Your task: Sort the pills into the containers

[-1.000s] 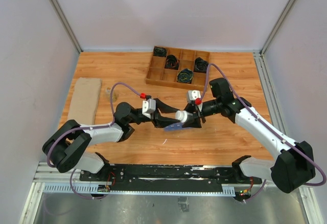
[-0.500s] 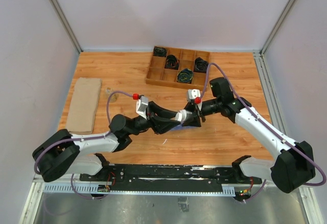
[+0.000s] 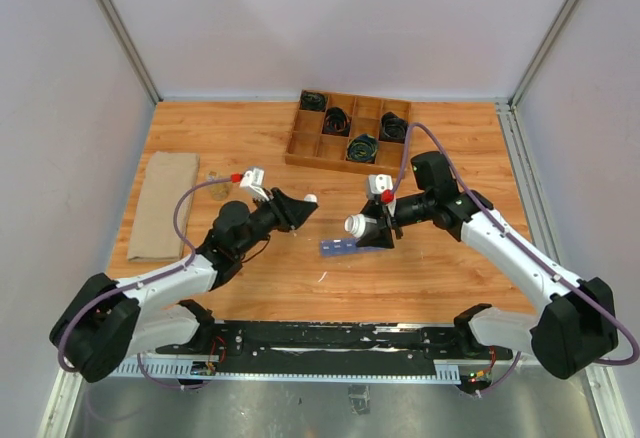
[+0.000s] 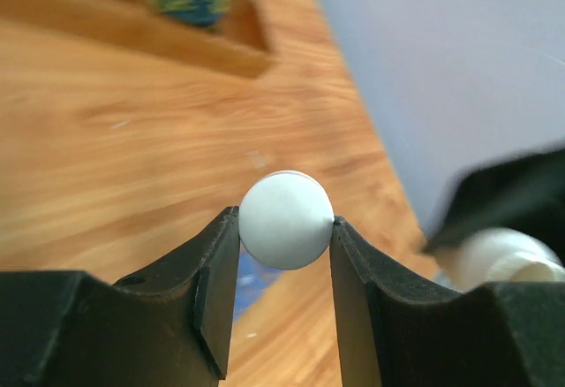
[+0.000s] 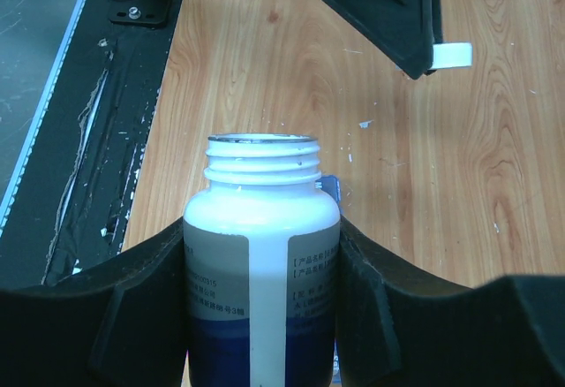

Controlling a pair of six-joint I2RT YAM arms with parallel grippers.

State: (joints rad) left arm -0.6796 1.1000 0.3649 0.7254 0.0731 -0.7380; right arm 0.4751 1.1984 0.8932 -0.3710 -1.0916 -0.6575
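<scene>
bottle label: tiny print, not legible.

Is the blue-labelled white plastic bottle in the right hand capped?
No: the white plastic bottle in the right hand shows a bare threaded neck and open mouth; the left hand holds a round white cap.

The tray is sitting at the far side of the table, right of centre, with 4 cable coils lying in separate compartments. The pad is lying along the left side, with a small item sitting just right of its far end. The strip is lying flat near the middle, nearer than the tray. The right gripper is holding the bottle over the strip's right end, mouth pointing left. The left gripper is holding the cap left of the bottle and apart from it, between pad and bottle.
</scene>
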